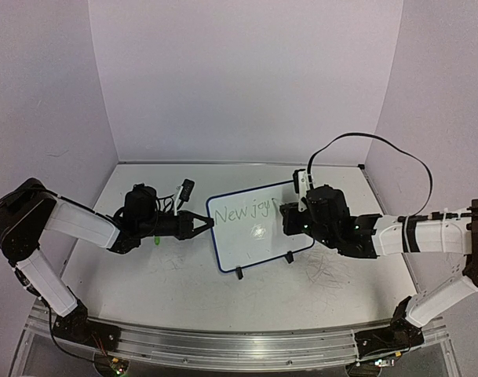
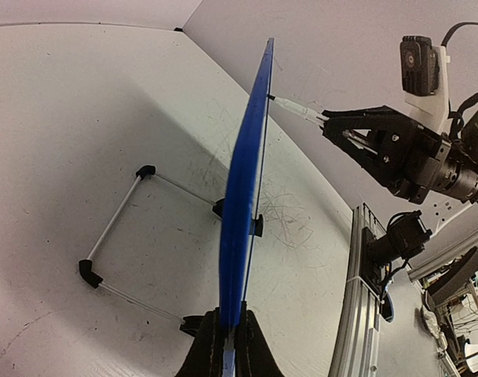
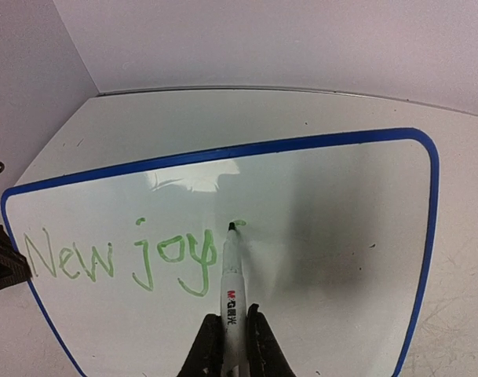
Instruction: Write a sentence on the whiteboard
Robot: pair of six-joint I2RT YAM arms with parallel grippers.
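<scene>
At the bottom of your right wrist view, the right gripper pinches the one marker, its tip on the board just past "joy". The sentence reads "New joy" in green: one word whole, the second lacking its "s". I judge it under half done, with "s to embrace" left. At the centre of the top view stands the one board, and the left gripper clamps its left edge.
</scene>
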